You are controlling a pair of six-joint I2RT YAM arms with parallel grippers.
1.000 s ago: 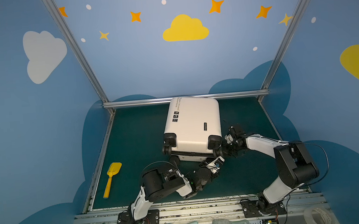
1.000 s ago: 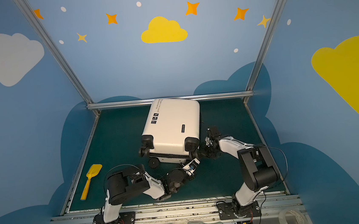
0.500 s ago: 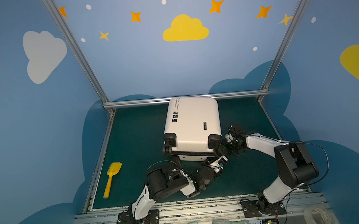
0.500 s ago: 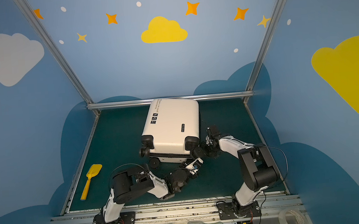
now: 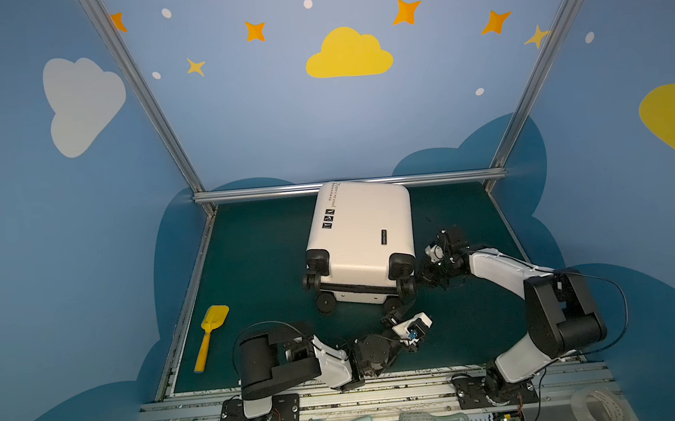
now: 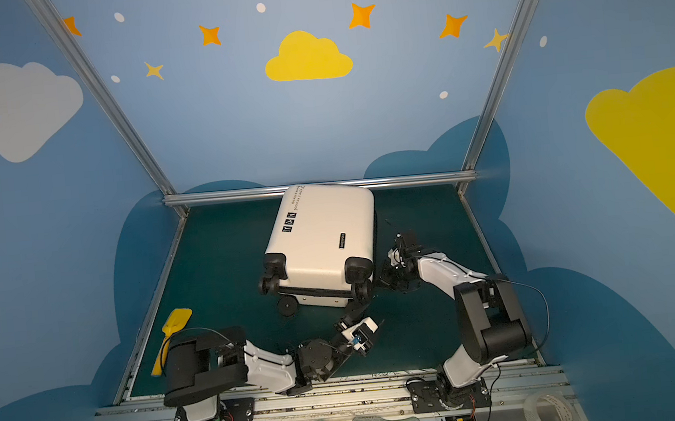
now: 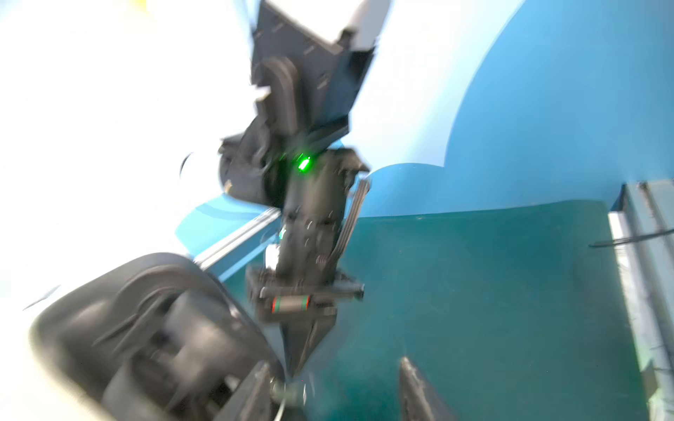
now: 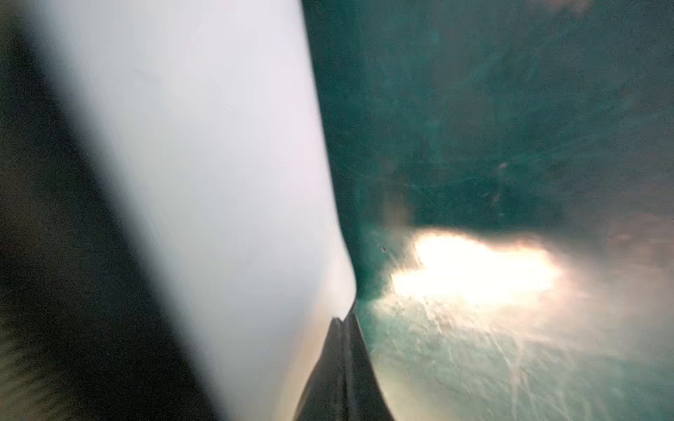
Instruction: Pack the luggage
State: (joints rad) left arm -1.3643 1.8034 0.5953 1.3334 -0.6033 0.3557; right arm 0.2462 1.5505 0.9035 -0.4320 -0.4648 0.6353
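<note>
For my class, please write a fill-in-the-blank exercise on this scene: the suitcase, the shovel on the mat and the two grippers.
1. The luggage lies on the green mat with its lid ____.
2. The toy shovel on the mat is coloured ____.
3. The right gripper, at the side of the luggage, is ____.
4. The left gripper, near a wheel, is ____.

Missing words: closed; yellow; shut; open.

You get both top views from high above the front edge of the bench (image 5: pixel 257 268), facing the back wall and sharing nearly the whole scene. Your left wrist camera sits close beside a wheel of the luggage (image 7: pixel 153 328), blurred. Your right wrist camera looks along its white shell, very near.
</note>
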